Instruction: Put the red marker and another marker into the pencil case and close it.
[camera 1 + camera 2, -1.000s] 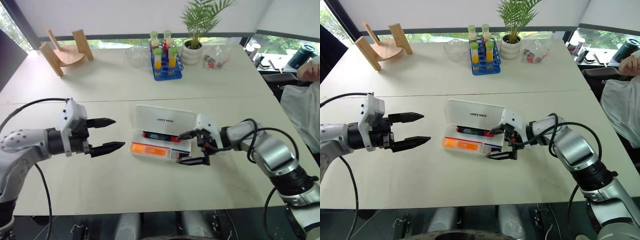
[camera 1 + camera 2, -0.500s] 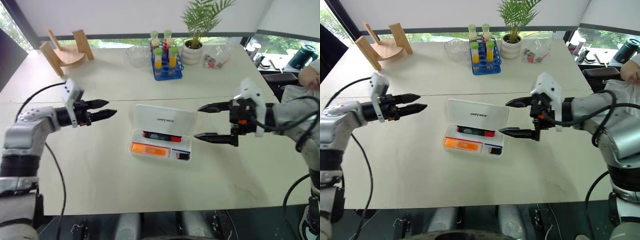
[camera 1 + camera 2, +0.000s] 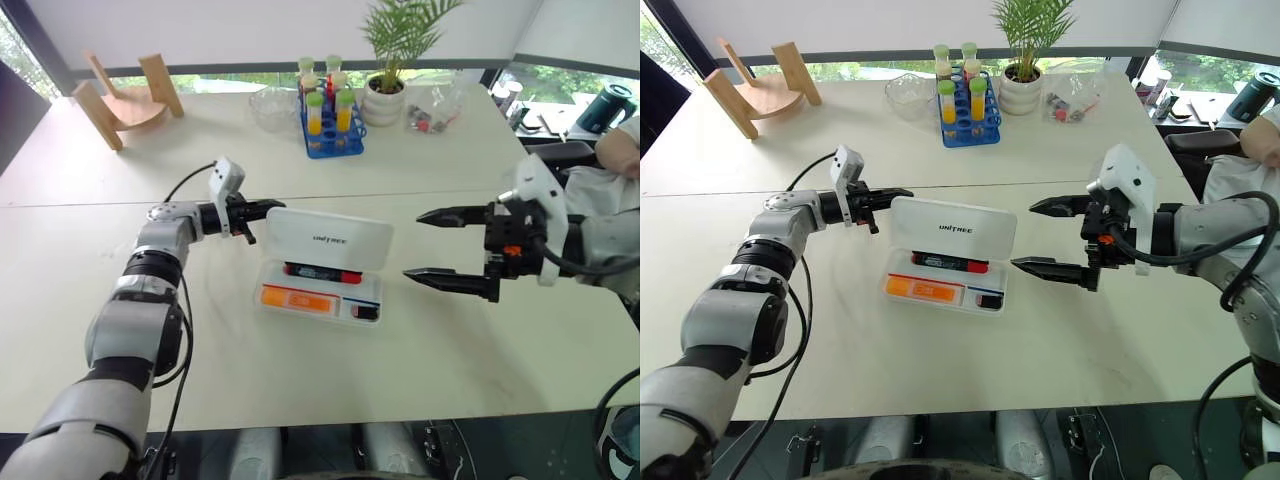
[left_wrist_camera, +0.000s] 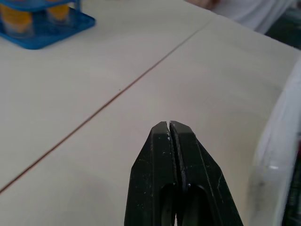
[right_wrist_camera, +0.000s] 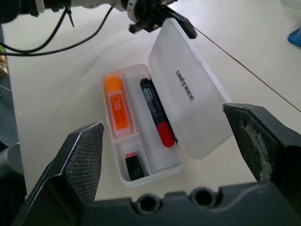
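Since a second ago the left gripper (image 3: 902, 192) has swung forward to the upper left corner of the pencil case (image 3: 950, 258) lid and clenched its fingers together, empty; the right gripper (image 3: 1045, 237) has pulled away from the case and hangs off its 3 o'clock side, jaws spread wide, holding nothing. Inside the open case lie the red marker (image 5: 155, 114) and, just beside it at its 7 o'clock in the head view, the orange highlighter (image 5: 117, 105). At 12 o'clock, well apart, stands a blue tube rack (image 3: 962, 112).
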